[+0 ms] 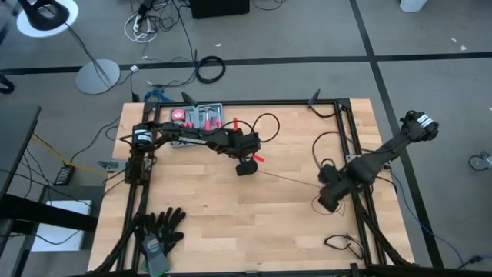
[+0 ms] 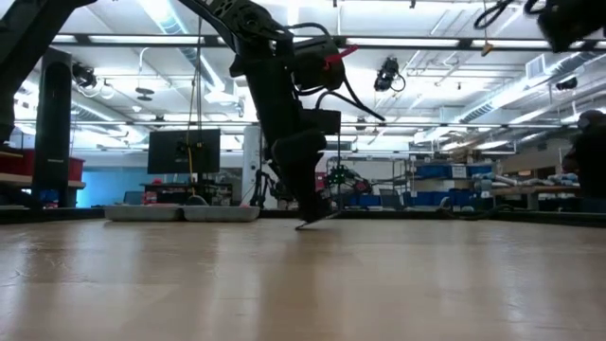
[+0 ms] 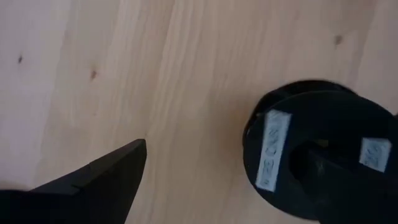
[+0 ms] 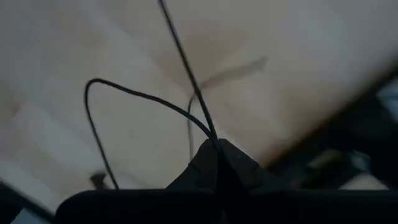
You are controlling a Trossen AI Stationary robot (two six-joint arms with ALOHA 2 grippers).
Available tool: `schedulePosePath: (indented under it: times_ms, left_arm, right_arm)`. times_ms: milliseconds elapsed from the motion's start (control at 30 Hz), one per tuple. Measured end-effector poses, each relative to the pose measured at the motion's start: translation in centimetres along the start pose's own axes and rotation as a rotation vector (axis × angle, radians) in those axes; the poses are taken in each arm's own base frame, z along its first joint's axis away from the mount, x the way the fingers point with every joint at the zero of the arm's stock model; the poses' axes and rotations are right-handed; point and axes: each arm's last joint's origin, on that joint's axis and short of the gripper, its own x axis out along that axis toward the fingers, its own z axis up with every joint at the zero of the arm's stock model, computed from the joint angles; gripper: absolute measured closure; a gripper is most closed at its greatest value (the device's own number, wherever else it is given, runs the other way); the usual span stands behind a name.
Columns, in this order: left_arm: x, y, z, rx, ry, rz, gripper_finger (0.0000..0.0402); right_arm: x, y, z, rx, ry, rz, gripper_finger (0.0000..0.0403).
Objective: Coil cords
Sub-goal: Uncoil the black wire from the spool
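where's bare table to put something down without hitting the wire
The bare light wooden table runs wide between the black gloves and the right tool. Crowded: the thin black wire stretched from that tool to the left tool, and the loops around the right one.

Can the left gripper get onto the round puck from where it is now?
It already is on it. The left gripper is open low over the table with one finger through the puck's hole.

Even bright light on the high view; ceiling strip lamps glare in the low view; wrist views blurred, soft shadows
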Motion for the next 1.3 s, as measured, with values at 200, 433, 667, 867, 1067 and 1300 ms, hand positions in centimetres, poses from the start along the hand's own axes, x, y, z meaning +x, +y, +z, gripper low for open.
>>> schedulePosePath:
  times_ms: [200, 433, 667, 867, 1067, 1300]
  left_arm:
    - [-0.1, 0.3, -0.3, 0.013, 0.022, 0.018, 0.0006]
    - [-0.1, 0.3, -0.2, 0.013, 0.017, 0.019, 0.0006]
    - [-0.1, 0.3, -0.3, 0.009, 0.02, 0.014, 0.0006]
    - [-0.1, 0.2, -0.2, 0.023, 0.01, 0.013, 0.0006]
    - [-0.1, 0.2, -0.2, 0.028, 0.01, 0.01, 0.0006]
    - [-0.1, 0.2, -0.3, 0.029, 0.022, 0.009, 0.0006]
  right_arm:
    - [-3.5, 0.3, -0.1, -0.033, -0.408, -0.023, 0.04]
    - [-1.2, 3.8, 4.0, -0.207, -0.737, -0.005, 0.0364]
    - [3.5, 5.9, 9.7, -0.282, -0.763, 0.041, 0.032]
    - [7.5, 6.7, 14.2, -0.35, -0.776, 0.152, 0.0276]
    - [11.5, 7.6, 17.2, -0.499, -0.785, 0.258, 0.0239]
    - [14.1, 7.9, 19.0, -0.552, -0.714, 0.474, 0.0222]
